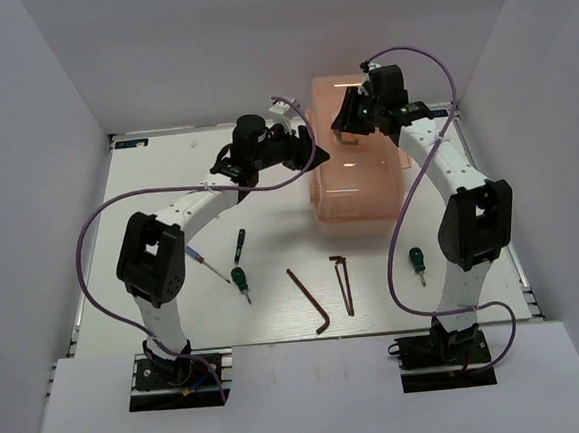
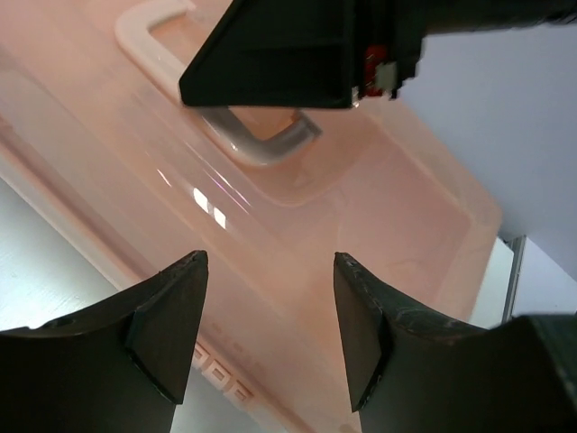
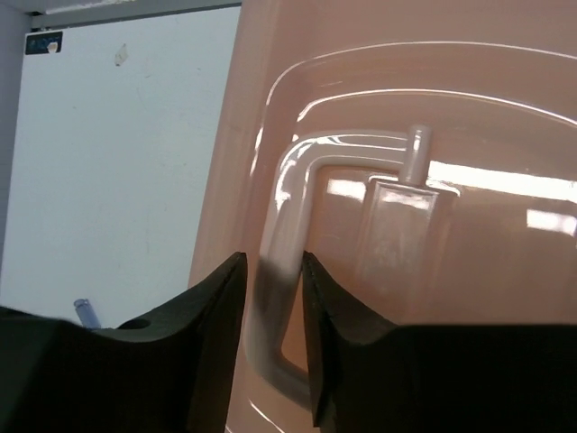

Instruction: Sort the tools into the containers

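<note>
The salmon-pink toolbox [image 1: 360,161] stands closed at the back of the table. My right gripper [image 1: 347,122] is over its lid; in the right wrist view its jaws [image 3: 273,262] are closing on the left bar of the pale lid handle [image 3: 288,207]. My left gripper [image 1: 315,154] hangs open at the box's left side, and only the pink lid [image 2: 361,207] shows between its fingers [image 2: 176,316]. Green screwdrivers [image 1: 239,246] [image 1: 239,279] [image 1: 416,262], a thin red/blue driver [image 1: 208,266] and two hex keys [image 1: 308,297] [image 1: 343,282] lie on the near table.
White walls enclose the table on three sides. The right gripper's dark body [image 2: 279,54] fills the top of the left wrist view, just above the handle [image 2: 261,144]. Both arms' purple cables loop beside them.
</note>
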`<state>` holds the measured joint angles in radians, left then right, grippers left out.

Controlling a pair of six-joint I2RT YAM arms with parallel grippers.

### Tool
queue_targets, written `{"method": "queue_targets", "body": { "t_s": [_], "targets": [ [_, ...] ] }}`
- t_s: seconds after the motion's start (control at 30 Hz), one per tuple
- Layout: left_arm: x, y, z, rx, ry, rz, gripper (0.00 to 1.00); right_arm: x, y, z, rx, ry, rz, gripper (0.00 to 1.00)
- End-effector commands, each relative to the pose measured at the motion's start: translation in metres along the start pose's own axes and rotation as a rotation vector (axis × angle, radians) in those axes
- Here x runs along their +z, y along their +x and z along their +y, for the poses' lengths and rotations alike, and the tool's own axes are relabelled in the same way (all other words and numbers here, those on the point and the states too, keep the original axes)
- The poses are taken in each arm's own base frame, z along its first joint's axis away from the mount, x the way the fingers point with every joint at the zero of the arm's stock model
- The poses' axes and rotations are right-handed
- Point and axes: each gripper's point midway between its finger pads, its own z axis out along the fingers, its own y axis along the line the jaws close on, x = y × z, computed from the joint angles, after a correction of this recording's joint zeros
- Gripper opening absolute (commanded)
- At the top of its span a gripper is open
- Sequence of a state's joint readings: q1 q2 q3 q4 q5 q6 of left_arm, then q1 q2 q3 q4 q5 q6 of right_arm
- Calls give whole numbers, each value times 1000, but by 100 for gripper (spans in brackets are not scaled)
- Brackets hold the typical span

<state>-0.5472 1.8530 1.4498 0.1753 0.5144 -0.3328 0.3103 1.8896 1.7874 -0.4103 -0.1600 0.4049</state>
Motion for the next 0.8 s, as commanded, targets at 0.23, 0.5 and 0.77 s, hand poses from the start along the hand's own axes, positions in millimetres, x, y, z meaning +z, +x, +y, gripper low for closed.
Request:
{"method": "queue_targets", "body": {
  "t_s": [0.23, 0.5, 0.77],
  "targets": [
    [15, -4, -5, 28, 18, 32, 68, -22, -3, 31, 135, -216, 58, 30],
    [22, -36, -10, 58, 21, -6, 68, -35, -16, 38, 179, -293, 43, 27],
    [39, -48, -8, 38, 37, -23, 68, -34, -15, 36, 207, -316, 55, 27]
  ]
}}
